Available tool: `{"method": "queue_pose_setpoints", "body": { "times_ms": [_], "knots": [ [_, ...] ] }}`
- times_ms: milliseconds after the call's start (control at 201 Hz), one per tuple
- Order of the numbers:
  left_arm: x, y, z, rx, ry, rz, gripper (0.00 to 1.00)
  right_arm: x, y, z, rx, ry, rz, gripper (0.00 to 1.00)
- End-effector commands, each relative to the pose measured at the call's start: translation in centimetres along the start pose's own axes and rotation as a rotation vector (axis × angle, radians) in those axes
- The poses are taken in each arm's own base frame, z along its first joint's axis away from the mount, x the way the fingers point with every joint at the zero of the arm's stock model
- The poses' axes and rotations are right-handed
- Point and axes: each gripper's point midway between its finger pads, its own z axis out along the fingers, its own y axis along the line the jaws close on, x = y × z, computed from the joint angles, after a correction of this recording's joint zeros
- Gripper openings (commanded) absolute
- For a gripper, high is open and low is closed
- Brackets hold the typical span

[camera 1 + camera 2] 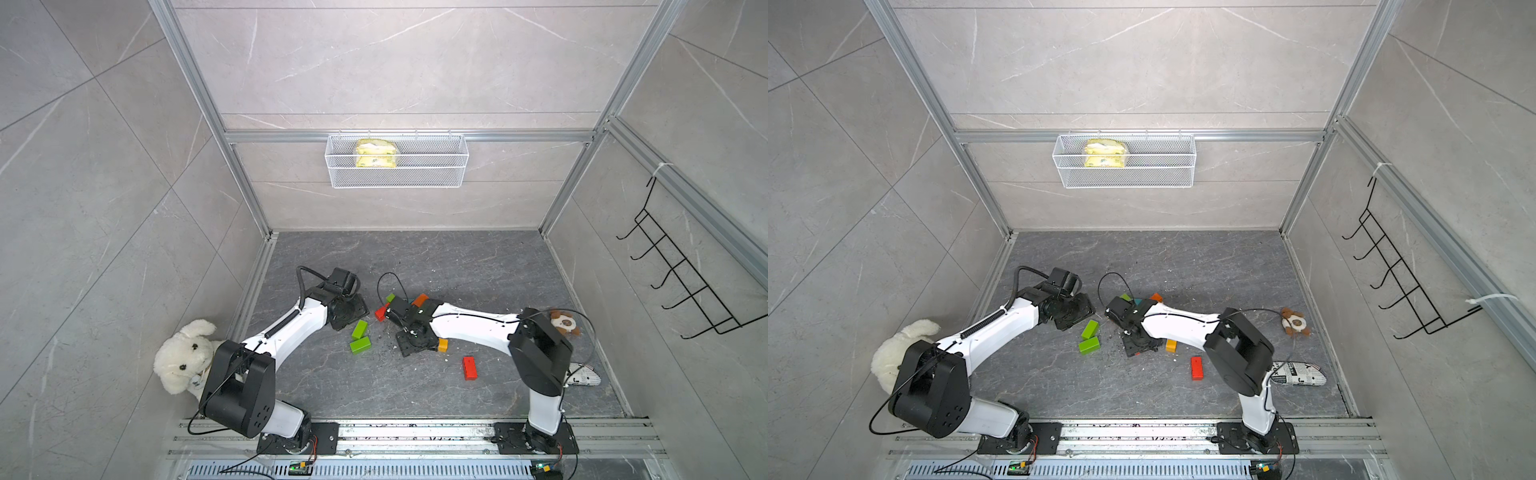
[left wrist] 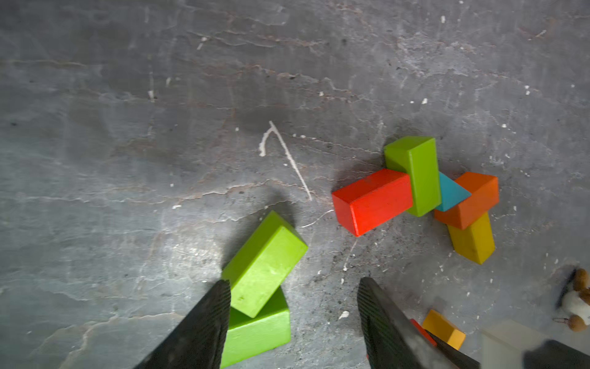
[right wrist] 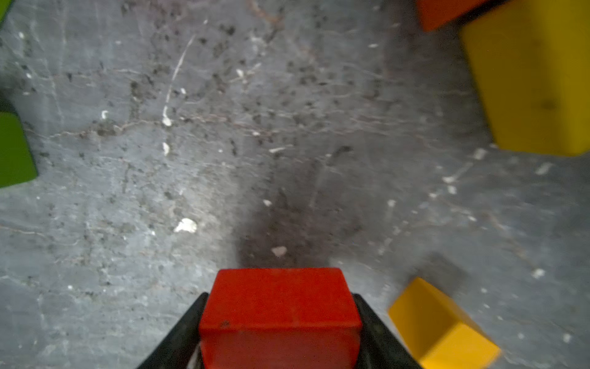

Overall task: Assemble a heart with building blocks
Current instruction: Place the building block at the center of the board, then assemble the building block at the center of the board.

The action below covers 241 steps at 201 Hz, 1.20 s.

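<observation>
- Building blocks, glossy and solid-coloured, look about half placed: the right end effector [image 3: 280,298] pinches a red rectangular bar [image 3: 279,322], apparently just above the grey stone-look worktop [image 3: 223,143].
- The left end effector [image 2: 293,282] is spread and empty, with one finger beside the upper green bar [image 2: 265,262], which overlaps a lower green bar [image 2: 258,329].
- The heart's start is a touching cluster: placed red bar [image 2: 372,201], placed green bar [image 2: 418,175], teal triangle [image 2: 450,196], orange bar [image 2: 469,201] and yellow bar [image 2: 472,238].
- Judged left to place: the held bar, both loose green bars, the orange-yellow cube [image 3: 440,322] and a spare red bar [image 1: 469,368].
- Only the left wrist view shows the cluster whole. In both top views the right arm [image 1: 473,324] covers most of it.
- The spare red bar shows in the top views alone.
</observation>
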Motion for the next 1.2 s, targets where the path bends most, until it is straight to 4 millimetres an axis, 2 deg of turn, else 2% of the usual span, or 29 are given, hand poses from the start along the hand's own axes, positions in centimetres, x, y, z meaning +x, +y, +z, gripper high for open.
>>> {"method": "queue_pose_setpoints", "body": {
  "times_ms": [0, 149, 209, 274, 458, 528, 588, 732, 812, 986, 1195],
  "knots": [
    [0.1, 1.2, -0.6, -0.020, 0.000, -0.005, 0.67, -0.5, 0.5, 0.2, 0.016, 0.022, -0.008, 0.61],
    [0.3, 1.6, -0.3, -0.020, 0.004, -0.009, 0.67, 0.0, 0.5, -0.9, 0.044, 0.012, -0.045, 0.70],
    [0.4, 1.6, -0.1, -0.019, 0.008, -0.009, 0.67, 0.3, 0.3, -1.1, 0.064, 0.015, -0.061, 0.79],
    [0.4, 1.5, 0.0, -0.016, 0.016, -0.006, 0.67, 0.6, 0.3, -1.2, 0.067, 0.019, -0.070, 0.81],
    [0.6, 1.5, 0.0, -0.011, 0.027, -0.009, 0.66, -0.2, 1.0, -2.3, 0.027, -0.021, -0.129, 0.85],
    [0.8, 1.6, -0.1, -0.010, 0.028, -0.010, 0.67, -0.9, 1.4, -2.6, 0.008, -0.031, -0.185, 0.80],
    [0.9, 1.7, -0.2, -0.011, 0.030, -0.012, 0.67, -1.6, 2.1, -2.6, -0.018, -0.035, -0.218, 0.81],
    [1.2, 1.8, -0.3, -0.002, 0.026, -0.031, 0.66, -3.4, 3.4, -1.2, -0.096, -0.017, -0.217, 0.82],
    [1.2, 1.7, -0.5, 0.005, 0.023, -0.037, 0.66, -3.5, 3.7, -0.4, -0.125, -0.003, -0.208, 0.81],
    [1.3, 2.0, -0.5, -0.003, 0.025, -0.033, 0.66, -1.0, 3.2, 0.4, -0.159, 0.049, -0.193, 0.76],
    [1.0, 1.5, 0.0, -0.001, 0.036, -0.023, 0.66, 2.3, 1.8, -0.5, -0.180, 0.061, -0.156, 0.74]
  ]
}}
